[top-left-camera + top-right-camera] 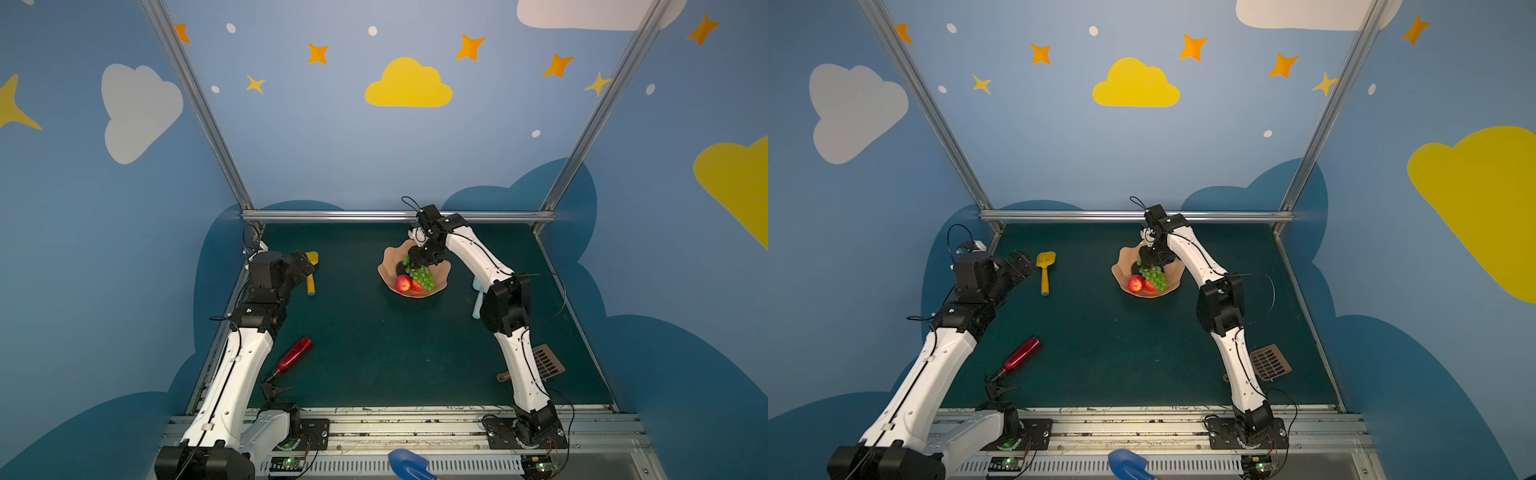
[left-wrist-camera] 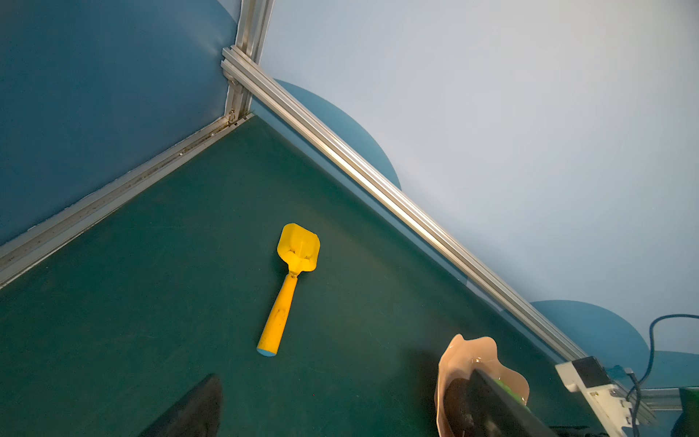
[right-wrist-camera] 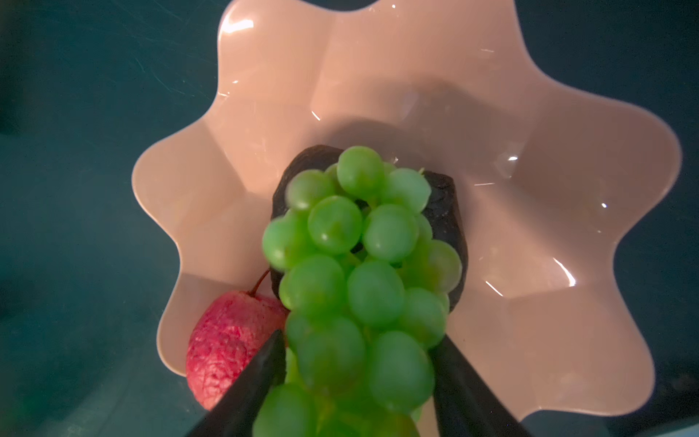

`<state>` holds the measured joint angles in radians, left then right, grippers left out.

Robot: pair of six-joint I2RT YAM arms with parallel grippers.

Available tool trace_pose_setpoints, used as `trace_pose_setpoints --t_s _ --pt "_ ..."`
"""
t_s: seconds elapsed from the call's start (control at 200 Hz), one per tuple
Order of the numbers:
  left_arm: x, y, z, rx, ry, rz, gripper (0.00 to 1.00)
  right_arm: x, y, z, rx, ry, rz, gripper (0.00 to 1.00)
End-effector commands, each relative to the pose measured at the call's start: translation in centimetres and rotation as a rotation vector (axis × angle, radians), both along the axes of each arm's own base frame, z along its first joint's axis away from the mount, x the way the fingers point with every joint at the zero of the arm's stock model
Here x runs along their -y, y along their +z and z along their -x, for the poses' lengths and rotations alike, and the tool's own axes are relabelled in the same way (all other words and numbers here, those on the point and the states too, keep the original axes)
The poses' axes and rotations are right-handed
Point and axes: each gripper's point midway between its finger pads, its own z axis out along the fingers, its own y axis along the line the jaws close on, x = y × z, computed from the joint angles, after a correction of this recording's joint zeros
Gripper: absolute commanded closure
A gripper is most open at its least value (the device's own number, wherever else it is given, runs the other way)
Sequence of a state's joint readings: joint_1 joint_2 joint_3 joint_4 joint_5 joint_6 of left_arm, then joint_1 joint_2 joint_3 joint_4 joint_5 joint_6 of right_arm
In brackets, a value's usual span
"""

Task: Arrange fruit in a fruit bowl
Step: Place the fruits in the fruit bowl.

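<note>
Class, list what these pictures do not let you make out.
Dark bumpy avocados: right wrist view, glossy green grape bunch covers them; count unclear.
Right claw: same view, blurred grapes between its jaws; grip unclear.
Light-blue plastic scoop: in a top view, right arm hides most.

We see peach-pink bowl [image 3: 529,113], glossy green grapes [image 3: 363,265], red apple [image 3: 227,348], blackish avocado [image 3: 442,212]; yellow scoop [image 2: 281,310] w/ lt-blue tip, dk-green mat [image 2: 151,302].

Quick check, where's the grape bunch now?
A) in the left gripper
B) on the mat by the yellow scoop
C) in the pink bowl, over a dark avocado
C: the right wrist view shows the grapes inside the bowl, covering an avocado beside an apple.
</note>
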<state>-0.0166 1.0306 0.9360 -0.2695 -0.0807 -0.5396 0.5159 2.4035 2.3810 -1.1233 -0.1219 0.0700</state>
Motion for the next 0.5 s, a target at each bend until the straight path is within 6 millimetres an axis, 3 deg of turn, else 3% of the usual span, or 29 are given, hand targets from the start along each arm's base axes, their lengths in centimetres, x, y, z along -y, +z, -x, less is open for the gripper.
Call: trace_pose_setpoints --t_s 0.0,0.11,0.24,0.365,0.496 --pt "-0.1 0.7 0.3 0.023 0.001 0.006 0.0 -0.5 2.3 0.5 0.005 -0.004 -0.054 0.31" --pt "0.0 0.7 0.2 0.034 0.003 0.015 0.0 -0.3 4.1 0.5 0.036 -0.02 -0.087 0.22" --pt "0.3 0.7 -0.3 0.07 -0.024 -0.002 0.0 0.7 7.9 0.7 0.099 -0.061 -0.161 0.1" --pt "2.0 0.4 -1.6 0.143 -0.146 -0.106 0.0 3.5 10.4 1.0 0.186 -0.155 -0.228 0.09" --pt "3.0 -2.4 -2.5 0.143 -0.204 -0.271 0.0 7.8 12.2 2.4 0.322 -0.244 -0.242 0.09"
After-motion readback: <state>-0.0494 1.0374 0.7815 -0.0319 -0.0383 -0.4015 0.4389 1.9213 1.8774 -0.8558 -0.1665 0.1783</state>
